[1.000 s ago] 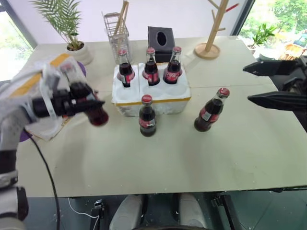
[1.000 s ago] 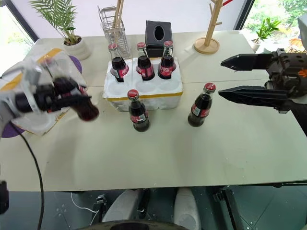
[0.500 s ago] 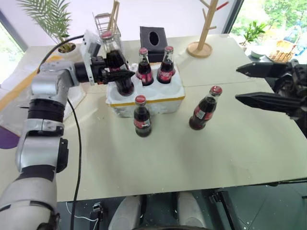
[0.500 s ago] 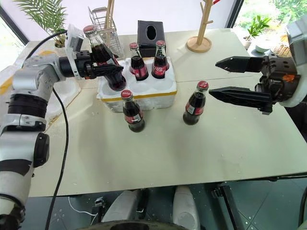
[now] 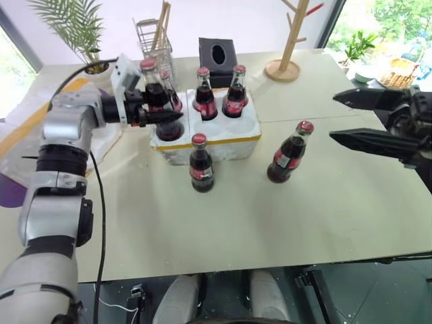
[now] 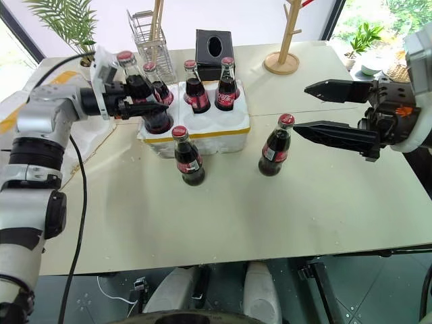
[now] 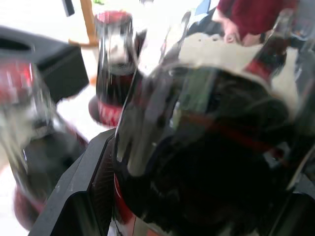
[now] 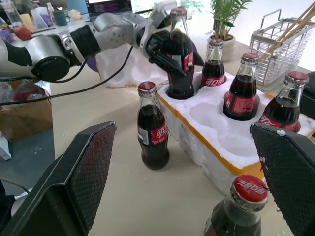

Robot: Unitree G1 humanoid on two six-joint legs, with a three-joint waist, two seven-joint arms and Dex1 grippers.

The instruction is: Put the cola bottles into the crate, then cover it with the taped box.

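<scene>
The crate point(image 5: 223, 143), a low white foam tray with a yellow band, stands mid-table. Its back row holds three cola bottles point(image 5: 204, 100); the left one is partly hidden. My left gripper point(image 5: 162, 115) is shut on a fourth bottle point(image 5: 151, 79), upright, with its base at the top of the crate's front-left well point(image 8: 179, 91). Two more bottles stand on the table, one in front of the crate point(image 5: 200, 165) and one to its right point(image 5: 289, 154). My right gripper point(image 5: 334, 116) hangs open and empty, right of that bottle. The taped box point(image 5: 20, 135) lies at the far left, behind my left arm.
Behind the crate are a black tissue box point(image 5: 217, 52), a wire rack of sticks point(image 5: 160, 40) and a wooden branch stand point(image 5: 290, 67). A potted plant point(image 5: 88, 34) is at the back left. The near table edge runs along the front.
My left gripper has carried its bottle from the left side of the table over to the crate, turned it upright and brought it over the front-left well. The right gripper has stayed put.
</scene>
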